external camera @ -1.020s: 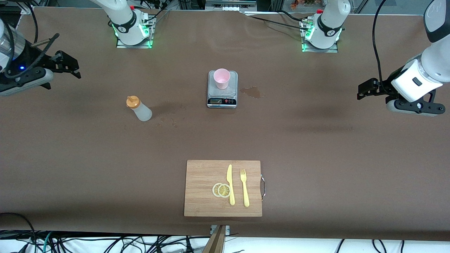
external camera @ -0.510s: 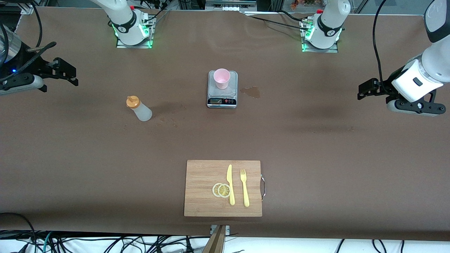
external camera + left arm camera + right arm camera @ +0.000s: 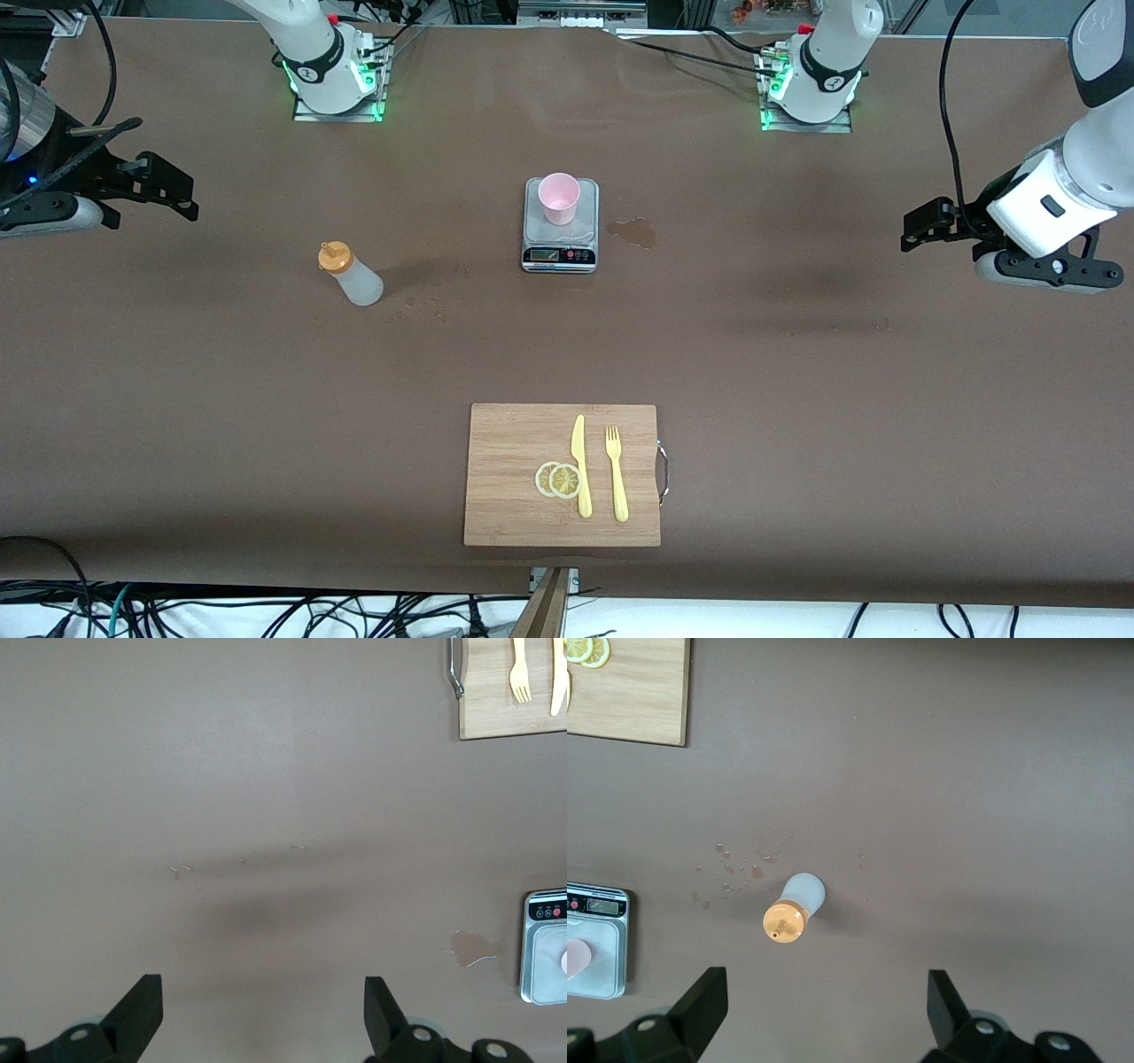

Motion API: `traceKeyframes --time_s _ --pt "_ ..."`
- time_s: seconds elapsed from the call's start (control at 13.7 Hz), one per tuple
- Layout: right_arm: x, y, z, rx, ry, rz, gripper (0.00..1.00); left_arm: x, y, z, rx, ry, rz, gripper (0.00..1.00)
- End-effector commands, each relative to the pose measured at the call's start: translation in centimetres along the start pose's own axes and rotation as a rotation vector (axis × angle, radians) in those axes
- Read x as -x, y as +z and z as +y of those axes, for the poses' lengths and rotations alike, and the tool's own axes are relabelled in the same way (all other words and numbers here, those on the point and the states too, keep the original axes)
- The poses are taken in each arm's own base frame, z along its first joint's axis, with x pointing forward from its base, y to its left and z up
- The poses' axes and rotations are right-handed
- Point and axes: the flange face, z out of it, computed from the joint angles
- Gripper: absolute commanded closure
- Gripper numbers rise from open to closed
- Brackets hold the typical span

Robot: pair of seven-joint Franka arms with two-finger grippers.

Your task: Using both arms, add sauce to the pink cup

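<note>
The right gripper (image 3: 182,190) and left gripper (image 3: 917,232), both spread and holding nothing, hung over the surface's (image 3: 797,372) ends. The sauce bottle (image 3: 350,274) stood apart from the pink cup (image 3: 559,197) on the scale (image 3: 560,252). That fitted either approach or retreat.
</note>
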Motion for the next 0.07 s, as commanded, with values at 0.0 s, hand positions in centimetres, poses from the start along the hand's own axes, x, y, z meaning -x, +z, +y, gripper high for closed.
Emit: traceKeyframes --time_s 0.0 --pt "0.11 -0.25 -0.2 -0.001 0.007 0.003 0.0 -0.09 -0.34 -0.22 -0.023 -0.007 -0.006 0.0"
